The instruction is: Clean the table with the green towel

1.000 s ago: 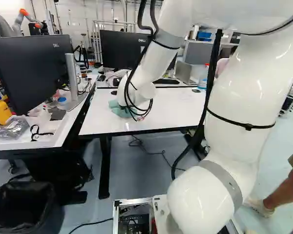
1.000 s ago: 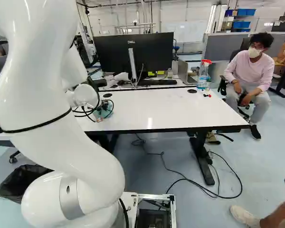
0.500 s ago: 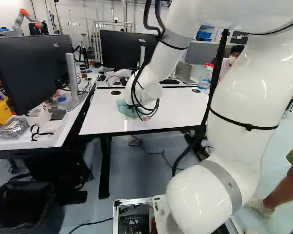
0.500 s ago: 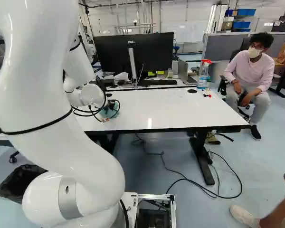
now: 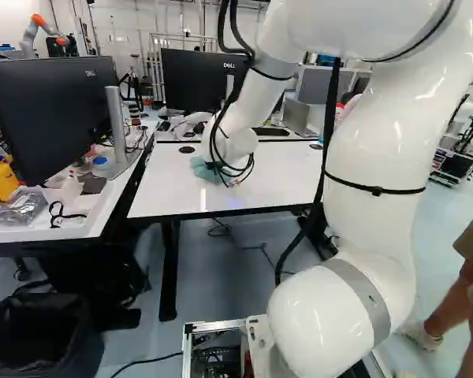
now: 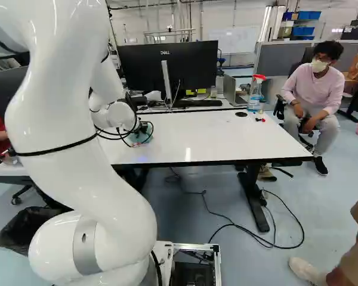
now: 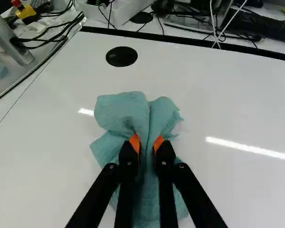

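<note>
The gripper (image 6: 144,130) is low over the left part of the white table (image 6: 197,134) in the right base view, partly hidden by cables. In the wrist view both orange-padded fingers of the gripper (image 7: 147,145) pinch the bunched green towel (image 7: 128,111) from two sides. The towel spreads ahead of the fingers and beneath them, against the white tabletop (image 7: 218,104). In the left base view the towel (image 5: 203,168) shows as a teal patch beside the wrist, which hides part of it.
Monitors (image 6: 167,65), a keyboard and a laptop stand behind the table's far edge. A spray bottle (image 6: 256,92) and small red items (image 6: 260,120) are at its far right corner. A cluttered desk (image 5: 55,224) adjoins on the left. Another robot (image 5: 33,31) stands far back.
Against one second ago, the wrist and the held towel have shifted slightly right over the table; the upper arm has swung too. The base has stayed put, and the grip is unchanged.
</note>
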`<state>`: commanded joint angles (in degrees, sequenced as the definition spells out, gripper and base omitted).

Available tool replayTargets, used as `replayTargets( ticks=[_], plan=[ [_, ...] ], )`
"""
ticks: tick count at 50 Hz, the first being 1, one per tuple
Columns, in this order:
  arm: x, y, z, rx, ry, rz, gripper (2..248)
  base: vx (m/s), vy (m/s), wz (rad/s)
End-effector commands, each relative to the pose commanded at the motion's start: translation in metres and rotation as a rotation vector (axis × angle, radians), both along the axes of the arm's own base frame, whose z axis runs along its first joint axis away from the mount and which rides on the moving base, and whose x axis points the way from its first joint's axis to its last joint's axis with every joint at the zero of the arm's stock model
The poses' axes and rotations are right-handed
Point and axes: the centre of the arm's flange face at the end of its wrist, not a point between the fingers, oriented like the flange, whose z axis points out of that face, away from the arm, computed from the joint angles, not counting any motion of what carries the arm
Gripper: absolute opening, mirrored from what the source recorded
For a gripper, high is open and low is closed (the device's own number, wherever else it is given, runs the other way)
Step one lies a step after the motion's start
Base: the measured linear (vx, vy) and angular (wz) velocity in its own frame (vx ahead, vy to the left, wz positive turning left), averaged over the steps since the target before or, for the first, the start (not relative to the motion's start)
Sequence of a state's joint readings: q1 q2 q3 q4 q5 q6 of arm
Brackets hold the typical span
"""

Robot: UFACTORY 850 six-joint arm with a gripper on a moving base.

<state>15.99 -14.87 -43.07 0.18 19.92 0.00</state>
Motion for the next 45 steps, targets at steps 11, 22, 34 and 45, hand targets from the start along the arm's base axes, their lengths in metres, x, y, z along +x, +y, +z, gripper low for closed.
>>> replayTargets(
  ticks=[11,22,34,45],
  plan=[
    [0.01,0.016,-0.001,0.002,-0.006,0.024,51,0.0,0.0,0.0],
    [0.013,0.034,-0.001,0.003,-0.01,0.056,51,0.0,0.0,0.0],
    [0.011,0.053,-0.002,0.004,-0.012,0.092,51,0.0,0.0,0.0],
    [-0.002,0.066,-0.001,0.003,-0.009,0.124,51,0.0,0.0,0.0]
  ],
)
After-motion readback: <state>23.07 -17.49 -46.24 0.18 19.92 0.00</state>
